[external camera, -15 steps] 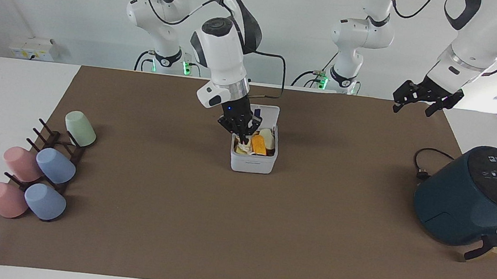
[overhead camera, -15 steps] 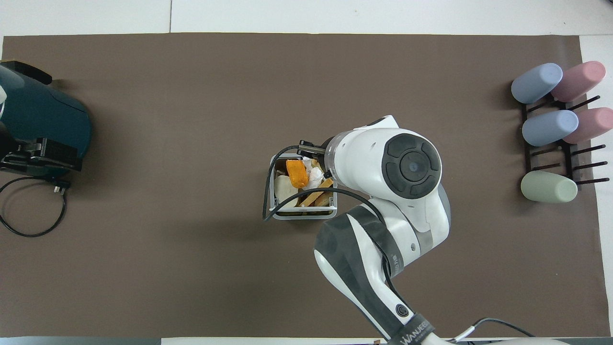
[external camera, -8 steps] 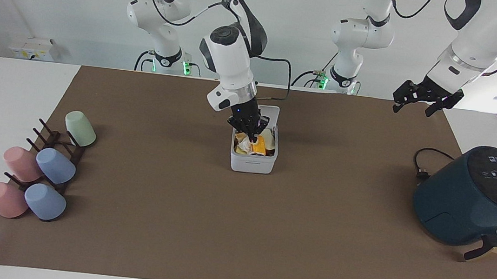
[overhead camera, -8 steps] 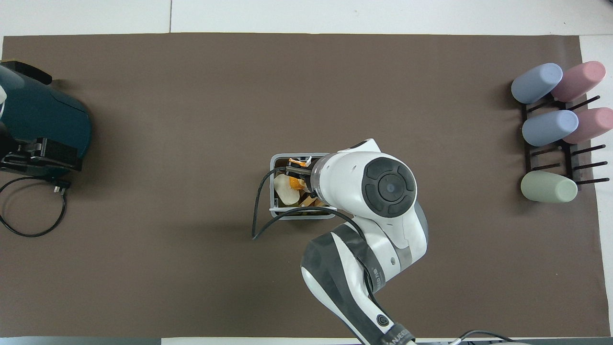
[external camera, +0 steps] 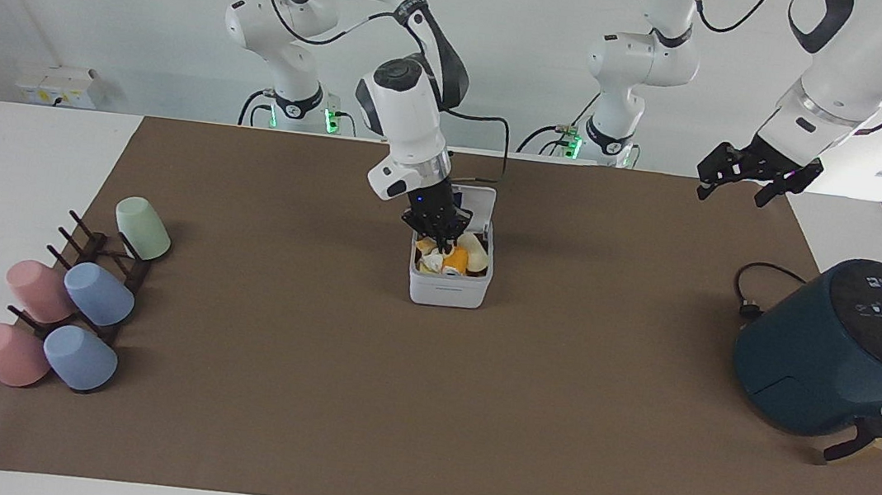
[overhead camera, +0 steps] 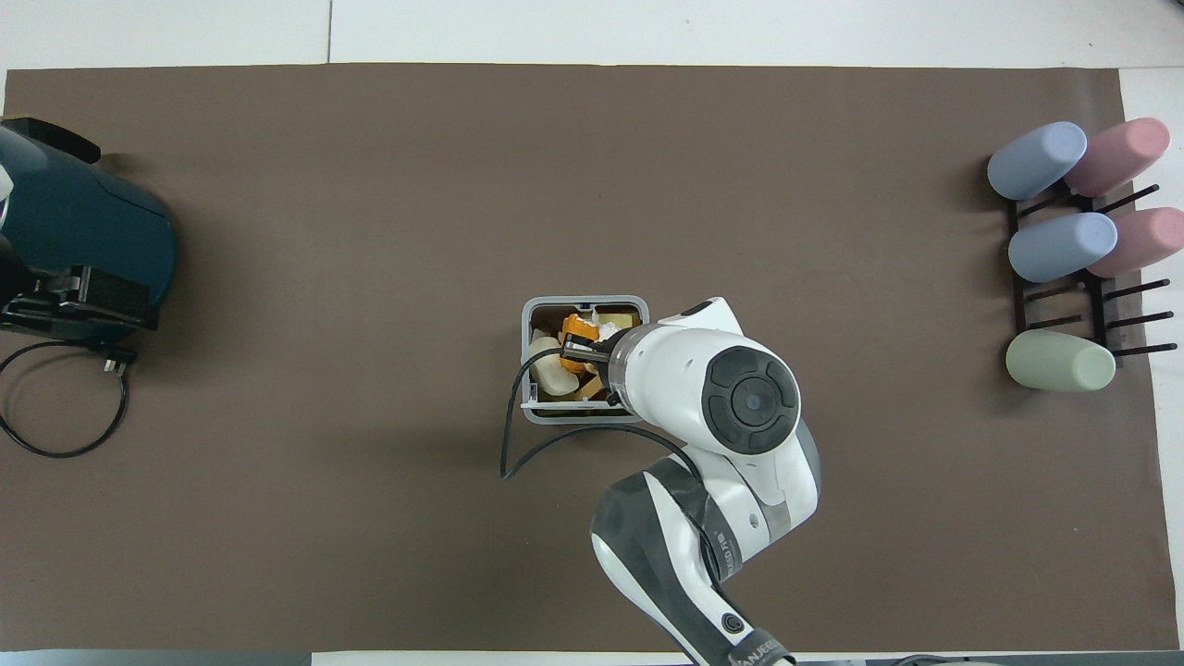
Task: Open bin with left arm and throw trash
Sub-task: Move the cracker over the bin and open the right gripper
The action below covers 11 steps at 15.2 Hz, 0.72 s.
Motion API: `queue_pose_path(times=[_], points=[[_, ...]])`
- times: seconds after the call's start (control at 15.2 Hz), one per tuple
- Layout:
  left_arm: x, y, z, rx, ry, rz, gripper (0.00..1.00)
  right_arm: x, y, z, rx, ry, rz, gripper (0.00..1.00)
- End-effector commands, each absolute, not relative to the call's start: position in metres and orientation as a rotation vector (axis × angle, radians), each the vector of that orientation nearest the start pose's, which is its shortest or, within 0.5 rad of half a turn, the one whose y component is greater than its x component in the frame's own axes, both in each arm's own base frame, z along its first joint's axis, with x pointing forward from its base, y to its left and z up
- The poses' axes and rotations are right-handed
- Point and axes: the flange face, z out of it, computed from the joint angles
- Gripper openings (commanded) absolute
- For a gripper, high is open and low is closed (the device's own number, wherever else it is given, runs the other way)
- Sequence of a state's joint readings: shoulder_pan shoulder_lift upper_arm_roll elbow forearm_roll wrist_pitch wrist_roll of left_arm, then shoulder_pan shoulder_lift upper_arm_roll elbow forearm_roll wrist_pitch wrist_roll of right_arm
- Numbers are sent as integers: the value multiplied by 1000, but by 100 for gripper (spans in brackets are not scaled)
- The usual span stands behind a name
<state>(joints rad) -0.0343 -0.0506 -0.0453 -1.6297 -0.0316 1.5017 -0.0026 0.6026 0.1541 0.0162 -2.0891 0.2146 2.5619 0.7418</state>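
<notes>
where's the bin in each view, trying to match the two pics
Facing view: the bin sits mid-mat, lid up, under the right gripper.
Overhead view: the bin is at the centre, partly covered by the right arm.
Shared landmark: the air fryer, at the left arm's end of the table.

- You are looking at the bin (overhead camera: 531, 319) sitting open mid-bench, with orange and pale trash (overhead camera: 555, 370) lying inside.
- Your right arm (overhead camera: 731, 407) is covering the bin's edge toward the cups (overhead camera: 1054, 250).
- The air fryer (overhead camera: 83, 240) is sitting at the left arm's end.
</notes>
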Motion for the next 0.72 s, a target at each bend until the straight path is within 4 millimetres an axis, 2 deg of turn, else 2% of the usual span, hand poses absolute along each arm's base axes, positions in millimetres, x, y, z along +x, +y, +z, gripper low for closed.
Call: queue_pose_path(times=[0.0,0.13,0.2,0.26,0.33,0.39,0.66], points=[[526,-49,622,-3162,113,116,100,494,351,385,-2769,419,-216,0],[526,-49,622,-3162,115,116,100,498,355,397,-2767,413,-209,0],[526,-49,622,-3162,113,116,100,502,354,404,-2774,417,-190,14],[526,-49,622,-3162,115,116,100,505,356,414,-2775,413,-179,59],[526,-49,622,-3162,115,116,100,507,357,420,-2777,412,-169,96],[525,-49,623,-3162,116,114,100,506,358,426,-2778,407,-167,100],[526,-49,622,-3162,115,116,100,507,344,439,-2809,413,-126,100]])
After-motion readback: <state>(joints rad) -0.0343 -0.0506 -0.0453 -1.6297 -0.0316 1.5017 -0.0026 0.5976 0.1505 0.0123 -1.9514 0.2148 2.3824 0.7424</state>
